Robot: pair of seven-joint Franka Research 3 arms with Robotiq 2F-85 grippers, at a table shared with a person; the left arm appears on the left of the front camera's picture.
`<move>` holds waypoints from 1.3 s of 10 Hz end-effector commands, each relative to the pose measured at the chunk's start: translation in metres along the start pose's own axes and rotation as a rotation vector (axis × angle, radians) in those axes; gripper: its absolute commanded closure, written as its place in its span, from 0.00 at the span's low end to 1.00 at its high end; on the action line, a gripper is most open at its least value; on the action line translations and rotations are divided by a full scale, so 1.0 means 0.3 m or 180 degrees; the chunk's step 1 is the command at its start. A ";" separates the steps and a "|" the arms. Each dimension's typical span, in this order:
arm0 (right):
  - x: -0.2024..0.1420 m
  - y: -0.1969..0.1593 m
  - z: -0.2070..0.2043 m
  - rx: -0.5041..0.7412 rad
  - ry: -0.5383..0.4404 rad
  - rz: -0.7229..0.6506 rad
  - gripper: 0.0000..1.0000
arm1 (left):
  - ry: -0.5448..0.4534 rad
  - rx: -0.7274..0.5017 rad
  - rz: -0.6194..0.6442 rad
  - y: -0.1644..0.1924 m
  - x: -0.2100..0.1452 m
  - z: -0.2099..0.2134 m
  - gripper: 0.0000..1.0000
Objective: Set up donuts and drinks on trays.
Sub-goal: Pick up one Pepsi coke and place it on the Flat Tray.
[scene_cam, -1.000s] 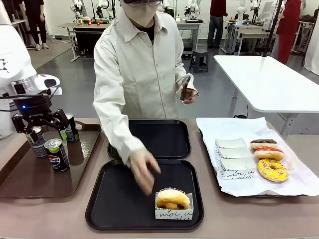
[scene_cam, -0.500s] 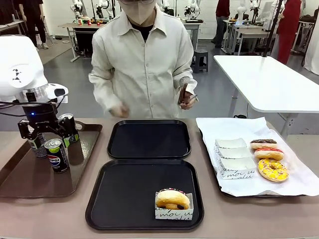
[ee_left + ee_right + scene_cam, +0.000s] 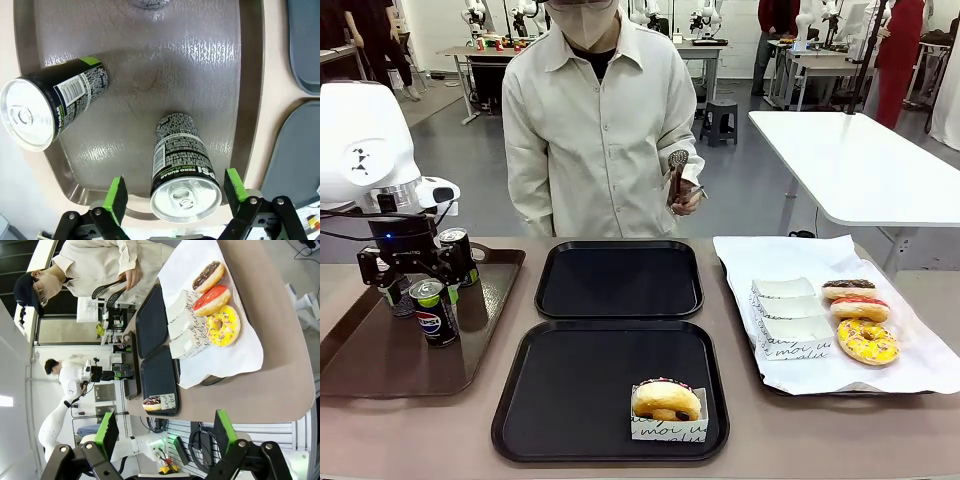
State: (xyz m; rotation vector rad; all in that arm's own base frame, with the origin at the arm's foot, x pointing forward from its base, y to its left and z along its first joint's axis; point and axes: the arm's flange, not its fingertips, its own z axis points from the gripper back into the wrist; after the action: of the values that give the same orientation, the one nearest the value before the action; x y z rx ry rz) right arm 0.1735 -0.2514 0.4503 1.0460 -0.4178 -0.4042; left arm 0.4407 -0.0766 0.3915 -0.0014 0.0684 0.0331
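Front view: a boxed donut (image 3: pixel 666 398) is seen at the near right corner of the near black tray (image 3: pixel 560 400), which lies at the middle of the table's near edge. The far black tray (image 3: pixel 618 280) is set just behind it, their long edges close together. At the table's right end, three unboxed donuts are lined up along the right side of the white-paper-lined tray (image 3: pixel 820 375). The chocolate donut (image 3: pixel 848 289) is farthest, the pink donut (image 3: pixel 859 308) is in the middle and the yellow sprinkled donut (image 3: pixel 867 341) is nearest. Folded white boxes (image 3: pixel 790 318) are stacked just to their left.

The drinks are gathered on the brown tray (image 3: pixel 380 365) at the table's left end. The Pepsi can (image 3: pixel 434 315) stands upright toward that tray's right edge. One grey-black can (image 3: pixel 460 255) is placed near the tray's far right corner, and another can (image 3: pixel 395 297) is partly hidden behind the left gripper (image 3: pixel 413 272). That gripper is held over the Pepsi can with its jaws spread wide. In the left wrist view the can's top is framed between the green pads (image 3: pixel 117 192), with a gap on either side.

In the right wrist view the right gripper (image 3: pixel 166 432) is seen spread apart, with nothing between its fingers.

Tongs (image 3: pixel 677 165) are held in the hand (image 3: pixel 686 195) of a person at the table's far edge.
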 end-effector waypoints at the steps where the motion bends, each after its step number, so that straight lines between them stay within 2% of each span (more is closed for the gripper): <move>1: 0.000 -0.006 0.006 0.0062 0.0000 0.0017 0.00 | -0.0119 0.0115 0.0058 -0.031 -0.022 -0.023 0.00; 8: 0.000 -0.006 0.006 0.0062 0.0000 0.0017 0.00 | -0.0385 0.0182 0.0088 -0.043 -0.047 -0.036 0.00; 11: 0.000 -0.006 0.006 0.0062 0.0000 0.0017 0.00 | -0.0369 0.0172 0.0062 -0.039 -0.051 -0.023 0.82; 12: 0.000 -0.006 0.006 0.0062 0.0000 0.0017 0.00 | -0.0329 0.0193 0.0064 -0.036 -0.052 -0.022 1.00; 13: 0.000 -0.006 0.006 0.0062 0.0000 0.0017 0.00 | -0.0293 0.0201 0.0069 -0.035 -0.052 -0.022 1.00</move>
State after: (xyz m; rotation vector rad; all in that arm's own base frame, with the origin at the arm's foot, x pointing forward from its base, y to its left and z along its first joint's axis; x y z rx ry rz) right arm 0.1735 -0.2514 0.4503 1.0460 -0.4179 -0.4044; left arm 0.4295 -0.0884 0.3851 0.0246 -0.0260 0.0292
